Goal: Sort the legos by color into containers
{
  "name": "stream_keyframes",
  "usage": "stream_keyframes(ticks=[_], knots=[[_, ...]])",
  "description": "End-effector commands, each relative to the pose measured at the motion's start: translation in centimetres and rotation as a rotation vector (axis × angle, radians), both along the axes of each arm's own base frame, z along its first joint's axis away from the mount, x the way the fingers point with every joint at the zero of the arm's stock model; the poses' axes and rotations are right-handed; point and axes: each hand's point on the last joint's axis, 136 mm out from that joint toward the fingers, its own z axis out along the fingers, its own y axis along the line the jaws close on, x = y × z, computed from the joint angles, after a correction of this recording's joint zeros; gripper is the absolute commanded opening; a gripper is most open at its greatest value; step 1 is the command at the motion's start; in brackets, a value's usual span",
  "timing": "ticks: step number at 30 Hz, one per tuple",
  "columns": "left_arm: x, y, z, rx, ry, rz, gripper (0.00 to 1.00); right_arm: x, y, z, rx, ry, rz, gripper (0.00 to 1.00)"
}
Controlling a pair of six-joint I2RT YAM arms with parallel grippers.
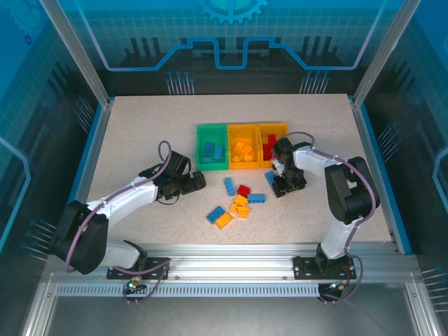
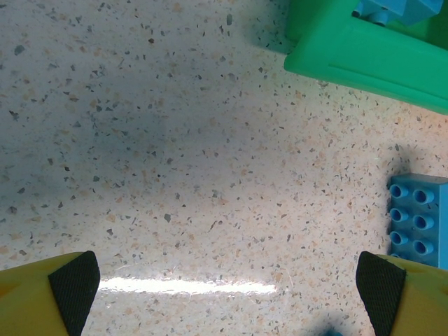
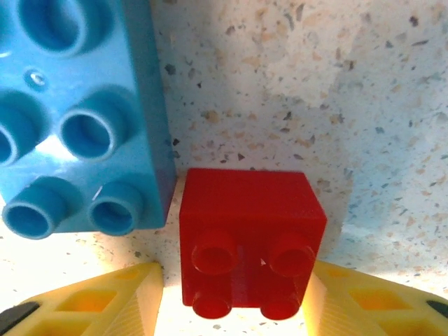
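Observation:
Three joined containers stand at the back: a green one point(image 1: 212, 162) with blue legos, an orange one point(image 1: 244, 163) with orange legos, and another orange one point(image 1: 262, 143) with red legos. Several loose blue, red and orange legos point(image 1: 241, 201) lie in front of them. My right gripper point(image 1: 287, 185) is low on the table and open. A red lego point(image 3: 248, 231) sits between its yellow fingers point(image 3: 105, 301), with a small gap on the left side. A blue lego point(image 3: 77, 112) lies just left of the red one. My left gripper point(image 1: 198, 182) point(image 2: 227, 301) is open over bare table.
In the left wrist view the green bin's corner point(image 2: 364, 56) is at the upper right and a blue lego point(image 2: 418, 220) lies at the right edge. The table's far left and front strip are bare speckled surface point(image 1: 140, 133).

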Motion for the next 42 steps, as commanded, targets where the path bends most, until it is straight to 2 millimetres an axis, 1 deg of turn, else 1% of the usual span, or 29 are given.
stream_keyframes(ticks=[1, 4, 7, 10, 12, 16, 19, 22, 25, 28, 31, 33, 35, 38, 42], knots=[[-0.5, -0.1, 0.1, -0.020, 0.001, 0.017, 0.99, 1.3, -0.5, -0.7, -0.021, -0.022, -0.014, 0.53], [-0.5, 0.0, 0.1, -0.018, -0.001, 0.016, 0.99, 1.4, -0.3, -0.8, -0.006, -0.049, -0.021, 0.50], [-0.5, 0.0, 0.1, -0.017, -0.002, 0.018, 0.99, 1.9, 0.0, -0.3, 0.013, -0.079, -0.028, 0.49], [-0.5, 0.0, 0.0, -0.020, -0.002, 0.018, 0.99, 2.1, 0.1, -0.1, 0.020, -0.085, -0.022, 0.43], [-0.5, 0.0, 0.0, -0.021, -0.001, 0.018, 0.99, 2.0, 0.1, -0.1, 0.014, -0.071, -0.019, 0.39], [-0.7, 0.1, -0.1, -0.021, 0.000, 0.024, 0.99, 1.1, -0.3, 0.6, 0.008, -0.066, -0.020, 0.35], [-0.7, 0.1, -0.2, -0.023, -0.001, 0.025, 0.99, 0.2, -0.5, 1.8, 0.015, -0.084, -0.029, 0.36], [-0.5, 0.0, -0.3, -0.027, -0.002, 0.022, 0.99, -0.2, -0.7, 3.3, 0.023, -0.106, -0.043, 0.36], [-0.4, -0.2, -0.3, -0.031, 0.000, 0.021, 0.99, -0.1, -0.4, 5.0, 0.045, -0.133, -0.058, 0.36], [-0.4, -0.2, -0.2, -0.033, -0.003, 0.020, 0.99, 0.4, 0.1, 6.9, 0.080, -0.170, -0.071, 0.36], [-0.4, -0.2, -0.2, -0.034, -0.005, 0.020, 0.99, 1.9, 1.0, 9.1, 0.122, -0.223, -0.073, 0.37], [-0.4, -0.3, -0.3, -0.038, -0.003, 0.018, 0.99, 3.6, 1.5, 10.3, 0.139, -0.258, -0.076, 0.37], [-0.3, -0.5, -0.3, -0.046, -0.001, 0.014, 0.99, 5.5, 2.3, 11.1, 0.157, -0.276, -0.087, 0.37], [-0.3, -0.8, -0.2, -0.049, -0.001, 0.005, 0.99, 8.4, 3.1, 11.1, 0.165, -0.286, -0.122, 0.36], [-0.4, -1.2, -0.2, -0.049, 0.000, -0.012, 0.99, 11.5, 2.8, 9.7, 0.124, -0.282, -0.188, 0.36]])
